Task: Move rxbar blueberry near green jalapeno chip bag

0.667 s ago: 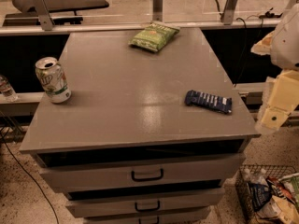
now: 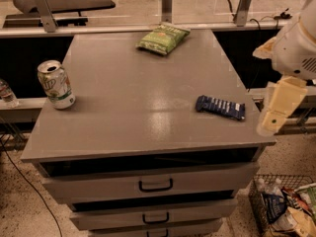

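Observation:
The rxbar blueberry (image 2: 220, 107) is a flat dark-blue wrapper with white lettering, lying on the grey cabinet top (image 2: 128, 98) near its right edge. The green jalapeno chip bag (image 2: 163, 37) is a puffy light-green bag at the far edge of the top, right of centre. My gripper (image 2: 279, 108) hangs as a cream-coloured piece below the white arm (image 2: 298, 48), just off the right edge of the top, a short way right of the bar. It holds nothing that I can see.
A green-and-white soda can (image 2: 56, 84) stands upright near the left edge. The cabinet has drawers with dark handles (image 2: 155, 185) in front. A wire basket of packets (image 2: 286, 206) sits on the floor at lower right. A rail (image 2: 98, 29) runs behind.
The arm and gripper have shifted a little to the left, closer to the table's right edge. The bar, bag and can have not moved.

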`<move>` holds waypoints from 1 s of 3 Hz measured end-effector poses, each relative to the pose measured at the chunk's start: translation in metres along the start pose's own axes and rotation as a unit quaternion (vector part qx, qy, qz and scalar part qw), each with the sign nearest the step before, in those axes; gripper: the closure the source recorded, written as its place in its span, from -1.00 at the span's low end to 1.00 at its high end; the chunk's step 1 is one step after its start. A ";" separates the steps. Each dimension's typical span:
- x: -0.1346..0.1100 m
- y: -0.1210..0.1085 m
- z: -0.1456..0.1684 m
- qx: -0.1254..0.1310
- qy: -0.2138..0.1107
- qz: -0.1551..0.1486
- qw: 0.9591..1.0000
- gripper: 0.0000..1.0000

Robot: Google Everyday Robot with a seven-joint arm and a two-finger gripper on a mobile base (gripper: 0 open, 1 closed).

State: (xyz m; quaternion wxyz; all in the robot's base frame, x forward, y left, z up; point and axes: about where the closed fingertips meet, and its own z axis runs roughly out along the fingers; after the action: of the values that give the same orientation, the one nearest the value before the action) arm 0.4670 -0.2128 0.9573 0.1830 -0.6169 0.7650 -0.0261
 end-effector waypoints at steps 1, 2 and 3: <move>0.002 -0.028 0.046 -0.002 -0.011 0.002 1.000 -1.00; 0.013 -0.061 0.115 -0.012 -0.016 0.023 1.000 -1.00; 0.017 -0.069 0.139 -0.020 -0.017 0.033 0.999 -1.00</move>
State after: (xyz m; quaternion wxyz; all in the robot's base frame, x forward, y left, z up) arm 0.5717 -0.2195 0.8415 0.1841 -0.5949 0.7824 0.0056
